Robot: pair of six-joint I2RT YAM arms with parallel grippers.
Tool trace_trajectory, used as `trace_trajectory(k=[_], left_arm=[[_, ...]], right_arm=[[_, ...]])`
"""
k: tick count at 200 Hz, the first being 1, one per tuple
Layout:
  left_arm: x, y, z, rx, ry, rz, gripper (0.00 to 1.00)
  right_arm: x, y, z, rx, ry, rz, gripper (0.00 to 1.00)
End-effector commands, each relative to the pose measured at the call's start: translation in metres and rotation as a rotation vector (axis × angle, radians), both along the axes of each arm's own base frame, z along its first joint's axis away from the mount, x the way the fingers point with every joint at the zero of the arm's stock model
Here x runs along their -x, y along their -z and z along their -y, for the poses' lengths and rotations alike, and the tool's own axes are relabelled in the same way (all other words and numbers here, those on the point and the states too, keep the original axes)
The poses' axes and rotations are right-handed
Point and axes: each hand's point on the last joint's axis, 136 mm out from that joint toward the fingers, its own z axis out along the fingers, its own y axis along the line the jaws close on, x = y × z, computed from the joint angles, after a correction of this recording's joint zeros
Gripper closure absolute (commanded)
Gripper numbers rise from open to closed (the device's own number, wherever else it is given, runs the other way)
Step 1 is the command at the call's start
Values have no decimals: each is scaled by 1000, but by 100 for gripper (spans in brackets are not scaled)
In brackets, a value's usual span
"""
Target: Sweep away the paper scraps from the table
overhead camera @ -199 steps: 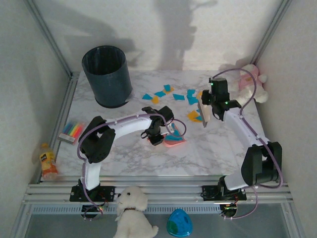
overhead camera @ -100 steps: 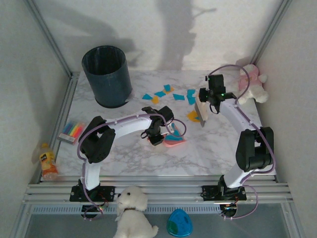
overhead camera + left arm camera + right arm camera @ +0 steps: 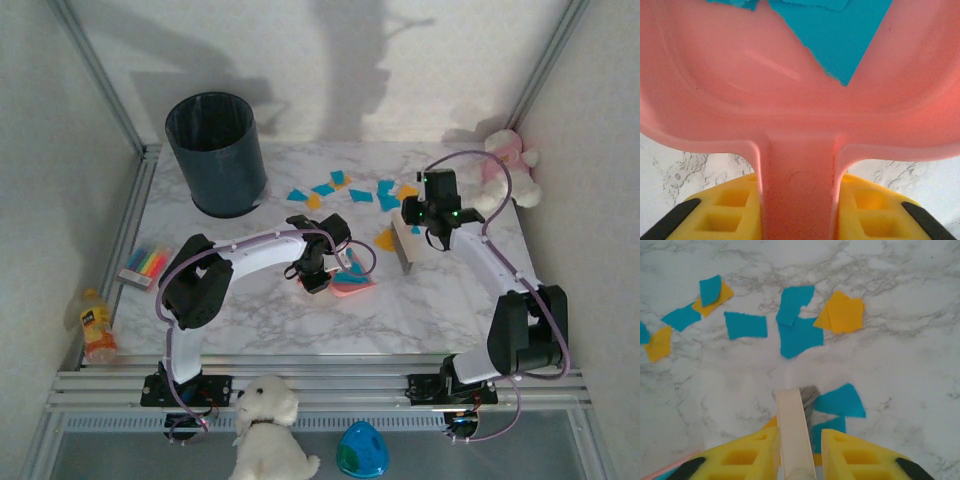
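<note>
Orange and blue paper scraps lie scattered on the far middle of the marble table, and more paper scraps show ahead of the brush in the right wrist view. My right gripper is shut on the cream handle of a brush, whose grey bristles rest on the table beside blue scraps. My left gripper is shut on the handle of a pink dustpan. A blue scrap lies in the pan.
A dark bin stands at the back left. A pack of sticky notes lies at the left edge and a pink plush toy at the back right. A bottle, a white plush dog and a blue egg are off the table.
My right gripper swung the brush toward the back, then drew it toward the front and left, close to the dustpan. The left arm and dustpan have not moved.
</note>
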Motion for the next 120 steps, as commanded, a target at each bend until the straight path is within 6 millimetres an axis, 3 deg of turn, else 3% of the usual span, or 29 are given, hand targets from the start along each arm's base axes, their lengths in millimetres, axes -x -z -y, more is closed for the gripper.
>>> trace_trajectory(k=[1, 31, 81, 120], left_arm=[[2, -1, -8, -17, -20, -12, 100], [2, -1, -8, -17, -21, -11, 100], [3, 0, -8, -19, -19, -17, 100], [9, 0, -11, -24, -5, -38, 100]], right_arm=[[29, 10, -10, -24, -33, -66, 100], [36, -9, -15, -46, -49, -13, 100], [28, -49, -5, -26, -11, 116, 100], [23, -53, 20, 60, 105, 160, 100]])
